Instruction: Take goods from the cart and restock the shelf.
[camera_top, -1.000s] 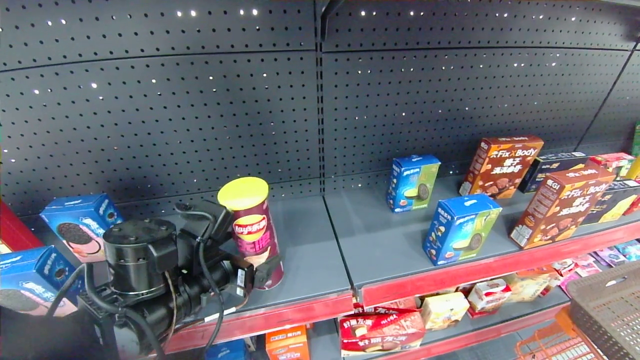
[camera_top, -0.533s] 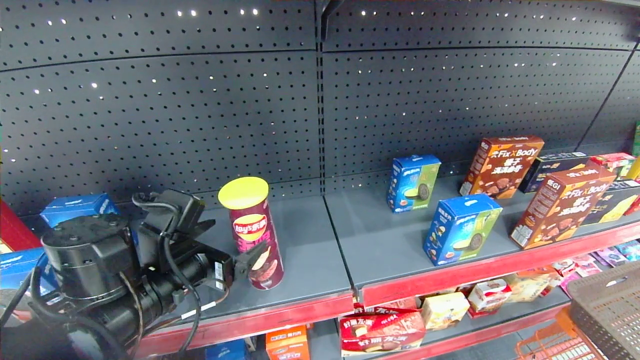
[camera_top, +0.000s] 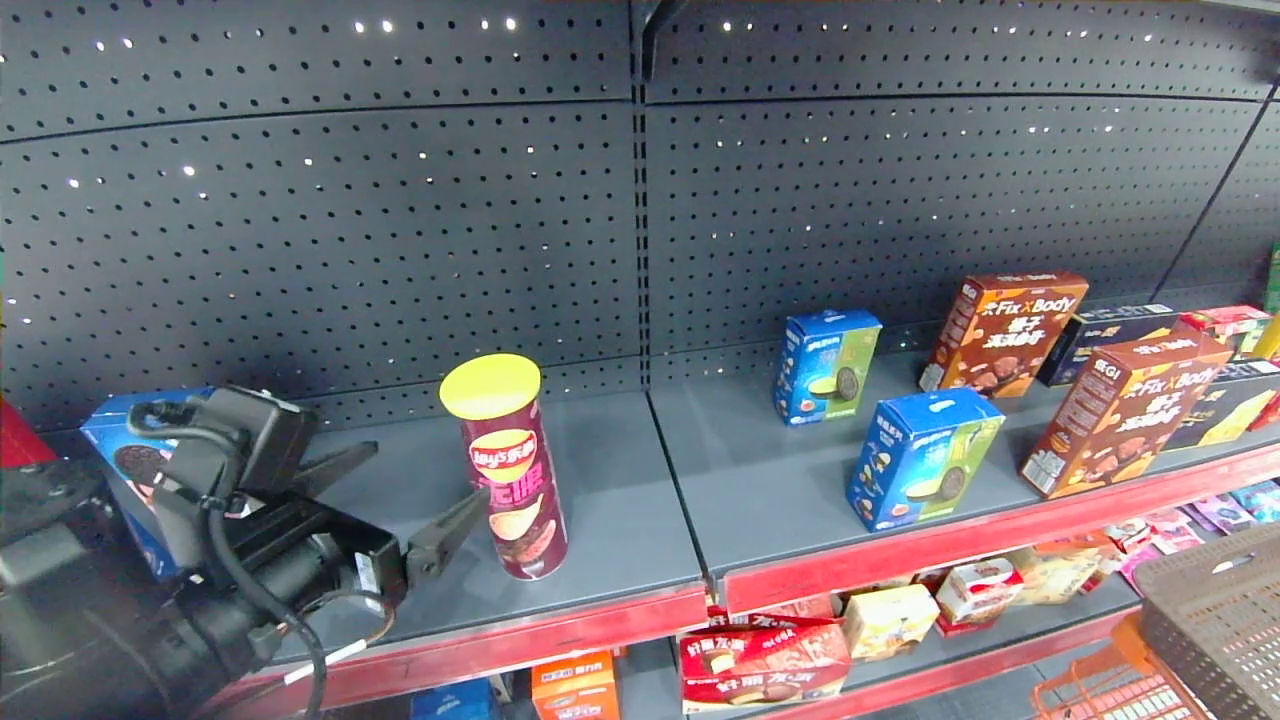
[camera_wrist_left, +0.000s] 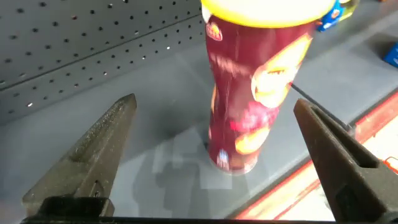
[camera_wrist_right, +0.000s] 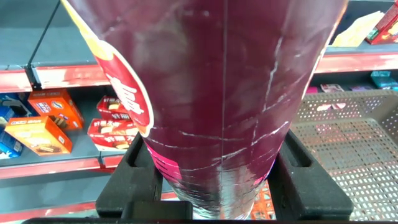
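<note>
The maroon cardboard tube with a yellow lid carries a round red-and-yellow brand badge above pink characters; a second maroon tube, seen close, shows part of a large white character on a red band. Two brown cartons bear white titles in Latin letters and characters. White logos on the blue-and-green cartons are apparently too small to make out.
</note>
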